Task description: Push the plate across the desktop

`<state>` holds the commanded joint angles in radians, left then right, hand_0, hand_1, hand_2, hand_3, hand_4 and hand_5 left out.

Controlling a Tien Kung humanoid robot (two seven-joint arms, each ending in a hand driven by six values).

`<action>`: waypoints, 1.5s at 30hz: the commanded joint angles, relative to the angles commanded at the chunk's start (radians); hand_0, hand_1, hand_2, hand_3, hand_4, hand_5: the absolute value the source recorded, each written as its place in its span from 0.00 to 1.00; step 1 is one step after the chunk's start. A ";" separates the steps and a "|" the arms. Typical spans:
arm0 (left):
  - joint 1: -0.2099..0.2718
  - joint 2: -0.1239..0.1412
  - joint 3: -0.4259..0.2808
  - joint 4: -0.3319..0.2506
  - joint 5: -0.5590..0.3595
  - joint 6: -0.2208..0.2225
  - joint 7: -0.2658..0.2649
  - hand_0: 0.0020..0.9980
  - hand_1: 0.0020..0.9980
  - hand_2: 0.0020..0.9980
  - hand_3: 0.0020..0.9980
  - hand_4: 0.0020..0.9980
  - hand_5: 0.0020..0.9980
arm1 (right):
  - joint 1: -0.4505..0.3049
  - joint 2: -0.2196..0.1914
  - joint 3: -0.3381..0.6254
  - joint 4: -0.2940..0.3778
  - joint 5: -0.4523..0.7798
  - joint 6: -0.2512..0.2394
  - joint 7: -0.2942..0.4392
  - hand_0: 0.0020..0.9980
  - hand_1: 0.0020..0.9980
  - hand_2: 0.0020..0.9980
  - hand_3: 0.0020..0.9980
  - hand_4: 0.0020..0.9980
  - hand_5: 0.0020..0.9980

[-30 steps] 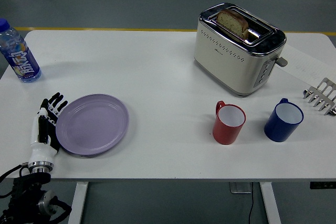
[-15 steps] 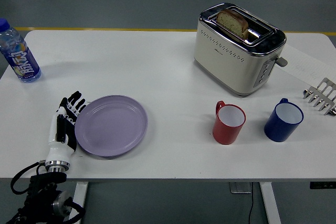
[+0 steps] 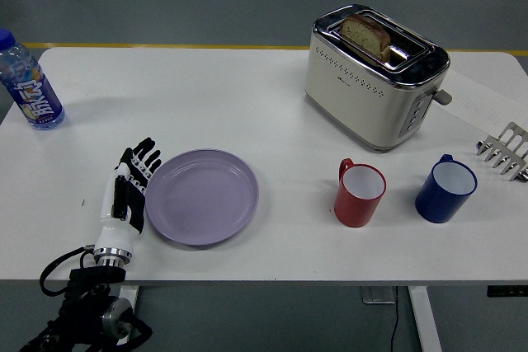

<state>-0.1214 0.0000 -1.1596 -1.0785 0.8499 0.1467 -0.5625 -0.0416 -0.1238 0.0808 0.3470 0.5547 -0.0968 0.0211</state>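
A lilac plate (image 3: 202, 196) lies flat on the white table (image 3: 247, 105), left of centre near the front edge. My left hand (image 3: 130, 188) stands on edge against the plate's left rim, its fingers stretched out flat and holding nothing. The black and white forearm comes up from the bottom left corner. My right hand is out of view.
A red mug (image 3: 359, 194) and a blue mug (image 3: 445, 190) stand to the plate's right. A cream toaster (image 3: 375, 76) with a slice of bread stands behind them. A water bottle (image 3: 29, 84) is at the far left. A metal rack (image 3: 507, 152) sits at the right edge.
My left hand has slid to the right along the table, and the plate has moved right with it, closer to the red mug.
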 joint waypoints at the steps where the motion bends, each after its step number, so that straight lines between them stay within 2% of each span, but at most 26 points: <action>1: 0.000 0.000 0.002 0.001 0.000 0.000 0.000 0.85 0.87 0.89 0.80 0.51 1.00 | 0.000 0.000 0.000 0.000 0.000 0.000 0.000 0.64 0.65 0.79 0.78 0.52 0.53; 32: -0.019 0.000 0.144 -0.034 -0.033 0.005 -0.004 0.84 0.86 0.90 0.81 0.51 1.00 | 0.011 -0.003 -0.017 -0.006 -0.002 0.003 0.003 0.64 0.64 0.78 0.78 0.52 0.53; 45: -0.019 0.000 0.224 -0.052 -0.054 0.005 -0.003 0.84 0.86 0.90 0.81 0.50 1.00 | 0.006 -0.005 -0.018 -0.005 0.001 0.000 0.005 0.64 0.64 0.78 0.78 0.52 0.53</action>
<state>-0.1408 0.0000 -0.9357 -1.1301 0.7956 0.1517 -0.5659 -0.0358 -0.1288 0.0624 0.3425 0.5555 -0.0969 0.0264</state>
